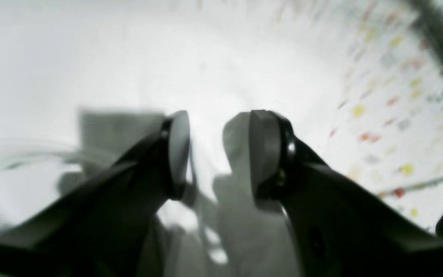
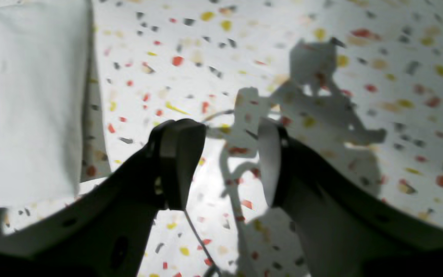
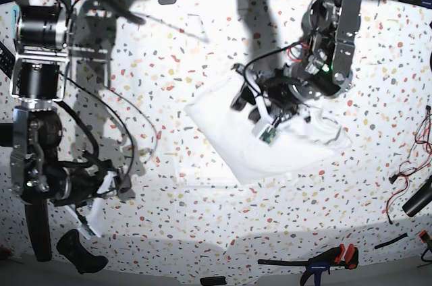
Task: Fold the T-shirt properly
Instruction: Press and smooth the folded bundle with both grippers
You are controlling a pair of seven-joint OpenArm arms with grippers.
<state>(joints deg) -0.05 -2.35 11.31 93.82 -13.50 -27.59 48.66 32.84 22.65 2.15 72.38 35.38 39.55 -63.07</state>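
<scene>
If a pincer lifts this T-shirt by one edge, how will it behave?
Probably floppy: the T-shirt lies crumpled, with soft folds, so it would likely drape and sag. It looks thin and probably light. Pushed, it would likely bunch rather than slide whole across the table.

A robotics lab or workshop: two bare-framed robot arms with exposed cabling stand over a terrazzo-speckled tabletop (image 3: 202, 50), loose red wires (image 3: 420, 139) and a bar clamp (image 3: 317, 259) along its edges.
</scene>
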